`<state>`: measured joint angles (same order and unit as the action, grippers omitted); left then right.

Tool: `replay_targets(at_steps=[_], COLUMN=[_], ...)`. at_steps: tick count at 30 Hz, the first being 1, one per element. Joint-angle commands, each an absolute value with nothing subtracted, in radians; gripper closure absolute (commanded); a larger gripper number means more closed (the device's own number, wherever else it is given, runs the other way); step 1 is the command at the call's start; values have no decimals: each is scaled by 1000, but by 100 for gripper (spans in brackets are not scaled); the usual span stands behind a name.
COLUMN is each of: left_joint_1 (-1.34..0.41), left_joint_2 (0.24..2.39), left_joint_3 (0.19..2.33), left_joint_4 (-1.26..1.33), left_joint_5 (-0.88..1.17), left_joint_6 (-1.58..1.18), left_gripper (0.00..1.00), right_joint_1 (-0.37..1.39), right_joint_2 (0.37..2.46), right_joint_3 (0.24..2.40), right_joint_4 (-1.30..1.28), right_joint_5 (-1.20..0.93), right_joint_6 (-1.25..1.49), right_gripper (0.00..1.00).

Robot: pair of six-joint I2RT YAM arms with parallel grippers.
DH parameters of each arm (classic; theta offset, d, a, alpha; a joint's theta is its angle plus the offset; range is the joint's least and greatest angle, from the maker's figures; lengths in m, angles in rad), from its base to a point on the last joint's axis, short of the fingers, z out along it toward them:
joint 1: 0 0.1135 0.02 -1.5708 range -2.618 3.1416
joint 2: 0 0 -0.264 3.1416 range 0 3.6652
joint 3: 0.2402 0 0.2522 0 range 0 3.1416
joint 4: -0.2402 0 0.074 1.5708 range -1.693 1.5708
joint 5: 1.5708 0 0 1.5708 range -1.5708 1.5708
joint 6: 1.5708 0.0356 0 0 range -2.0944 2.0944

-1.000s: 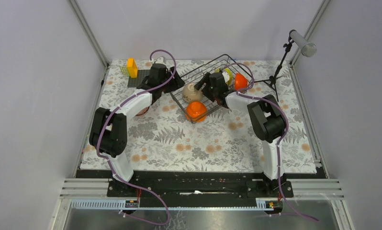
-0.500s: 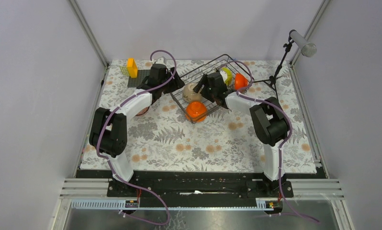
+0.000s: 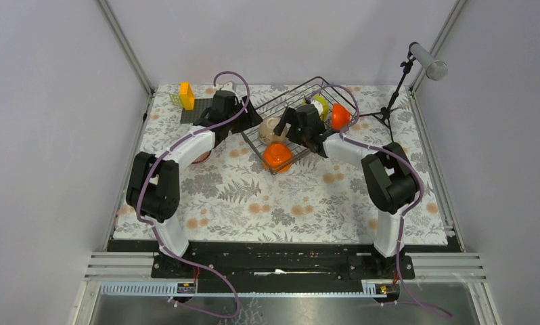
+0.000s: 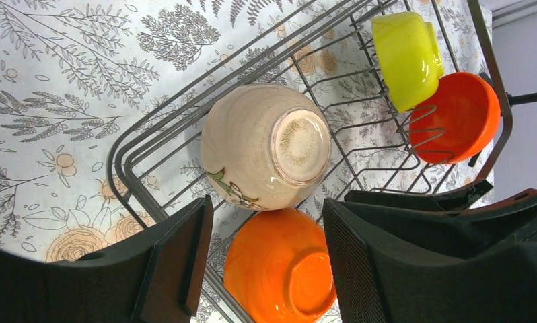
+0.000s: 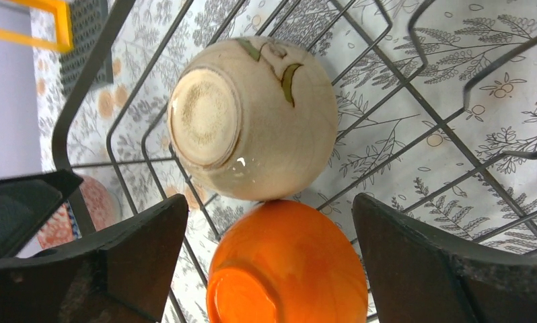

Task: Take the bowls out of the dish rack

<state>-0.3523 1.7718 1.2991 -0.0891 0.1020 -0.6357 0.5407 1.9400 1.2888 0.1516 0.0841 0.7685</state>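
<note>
right claw: fingers spread wide, nothing between them, hanging directly over the dome-shaped beige ceramic bowl with a painted green leaf sprig. left claw: likewise spread and empty, facing the same bowl from the 9 o'clock side of the rectangular dark wire dish rack.

beige bowl: upside down on the rack's wire floor, toward the 9 o'clock end in the top view, matte foot ring facing up. touching it at 6 o'clock, a glossy orange bowl, also inverted. at the 2 o'clock end, a yellow-green glazed bowl and a second orange bowl, both standing on edge among the wavy dividers, close together. outside the rack at 9 o'clock, a sliver of pink-red patterned bowl, mostly hidden.

handling, as a guess: rigid, fairly light, breakable if dropped. slick glaze on a rounded wall, so likely to slip out of a pinch across the dome. best hold probably the raised foot ring, rougher and straighter-sided, or low across the widest girth. worth lifting straight up to clear the wires and spare the orange neighbour a nudge.
</note>
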Motion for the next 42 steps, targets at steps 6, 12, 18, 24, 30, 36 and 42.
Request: replay_targets(at_steps=[6,12,18,24,30,36,42], left_joint_1=[-366,-372,-400,-403,-403,-403,-402], left_joint_2=[1684,1634,1484,1327,1205,1160,1176], left_joint_3=[1237,1222,1111,988,852,755,711], left_joint_4=[72,45,60,35,50,88,101], left_joint_5=[217,215,168,78,28,49,60], left_joint_6=[-629,-647,-698,-754,-795,-813,-807], left_gripper=[31,31,28,25,20,10,9], right_joint_1=[544,542,534,534,541,564,569], right_joint_2=[1890,1926,1965,2004,2038,2087,2105], right_joint_3=[1416,1527,1640,1698,1715,1750,1757], right_joint_4=[-29,-275,-469,-590,-596,-596,-553], right_joint_5=[-149,-213,-303,-302,-282,-232,-257], right_joint_6=[407,233,124,58,60,61,104], right_gripper=[0,0,0,0,0,0,12])
